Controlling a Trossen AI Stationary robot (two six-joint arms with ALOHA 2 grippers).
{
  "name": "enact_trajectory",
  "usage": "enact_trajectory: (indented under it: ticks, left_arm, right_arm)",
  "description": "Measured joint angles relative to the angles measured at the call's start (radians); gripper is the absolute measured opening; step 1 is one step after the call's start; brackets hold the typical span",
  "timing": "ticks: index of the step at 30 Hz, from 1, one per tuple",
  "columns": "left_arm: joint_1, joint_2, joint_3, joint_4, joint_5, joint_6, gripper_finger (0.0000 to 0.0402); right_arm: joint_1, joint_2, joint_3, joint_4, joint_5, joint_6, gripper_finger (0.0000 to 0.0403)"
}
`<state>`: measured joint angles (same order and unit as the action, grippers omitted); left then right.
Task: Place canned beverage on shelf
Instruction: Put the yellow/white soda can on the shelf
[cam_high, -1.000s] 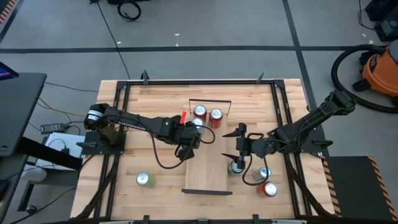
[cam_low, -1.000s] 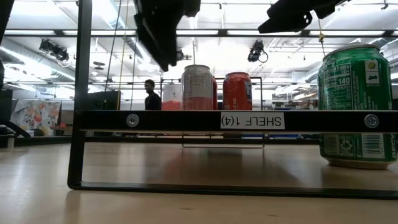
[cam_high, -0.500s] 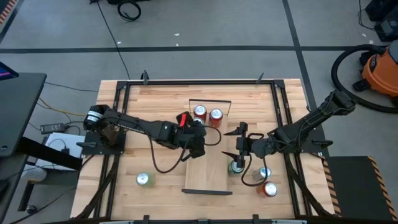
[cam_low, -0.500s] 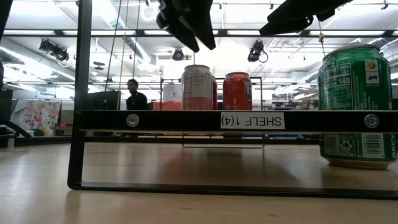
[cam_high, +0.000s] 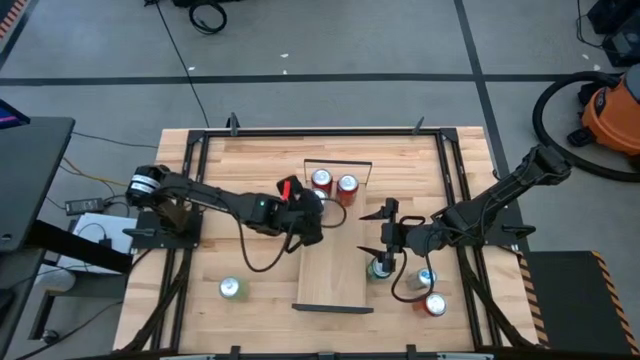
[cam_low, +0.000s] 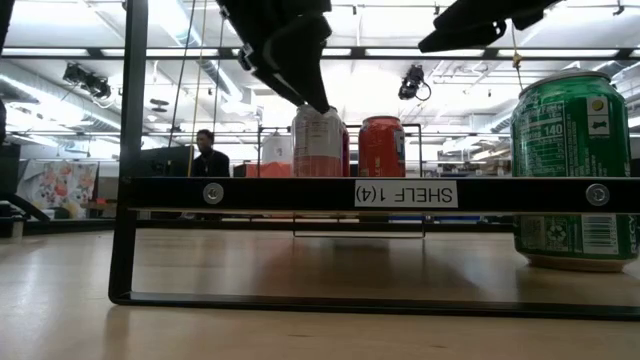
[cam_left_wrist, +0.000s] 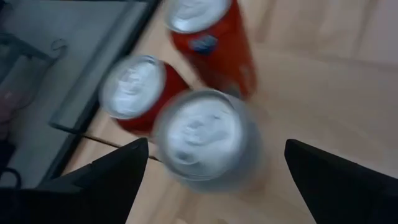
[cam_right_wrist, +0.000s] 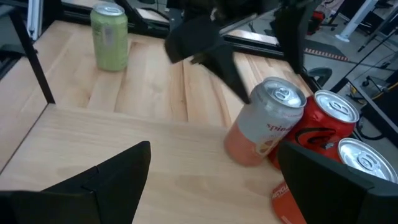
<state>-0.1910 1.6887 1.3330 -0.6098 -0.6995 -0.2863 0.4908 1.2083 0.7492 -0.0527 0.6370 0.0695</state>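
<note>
The shelf (cam_high: 335, 275) is a light-wood plank with black rails at its near and far ends. Two red cans (cam_high: 347, 185) and a silver-and-pink can (cam_high: 316, 198) stand upright at its far end. My left gripper (cam_high: 310, 207) is open just above the pink can (cam_left_wrist: 205, 140), one finger on each side of it and clear of it. In the low view one fingertip (cam_low: 320, 100) is right at the can's top rim (cam_low: 318, 110). My right gripper (cam_high: 372, 232) is open and empty, held above a green can (cam_high: 380, 267).
The green can (cam_low: 575, 170) stands on the table by the shelf's right edge. A silver-topped can (cam_high: 427, 278) and a red can (cam_high: 434, 303) stand near the front right. Another green can (cam_high: 232, 289) stands at the front left. A black frame (cam_high: 200, 140) borders the table.
My left gripper has moved toward the table's far edge, onto the group of cans, and now its fingers flank the pink can's top. The cans have not moved. A person in the room behind has walked left.
</note>
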Motion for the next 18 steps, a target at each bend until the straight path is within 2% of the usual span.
enact_trajectory:
  ticks: [2, 11, 18]
  left_arm:
    - [0.0, -0.006, -0.015, 0.005, -0.022, 0.005, 0.0389]
    - [-0.023, -0.047, -0.032, 0.007, -0.003, 0.118, 0.0389]
    - [0.049, -0.095, -0.031, 0.018, 0.136, -0.022, 0.0389]
  right_arm:
    - [0.0, 0.0, -0.001, 0.005, -0.002, -0.002, 0.036]
    - [0.0, 0.0, -0.001, 0.004, -0.002, 0.001, 0.036]
    - [0.0, 0.0, -0.001, 0.015, -0.002, -0.001, 0.036]
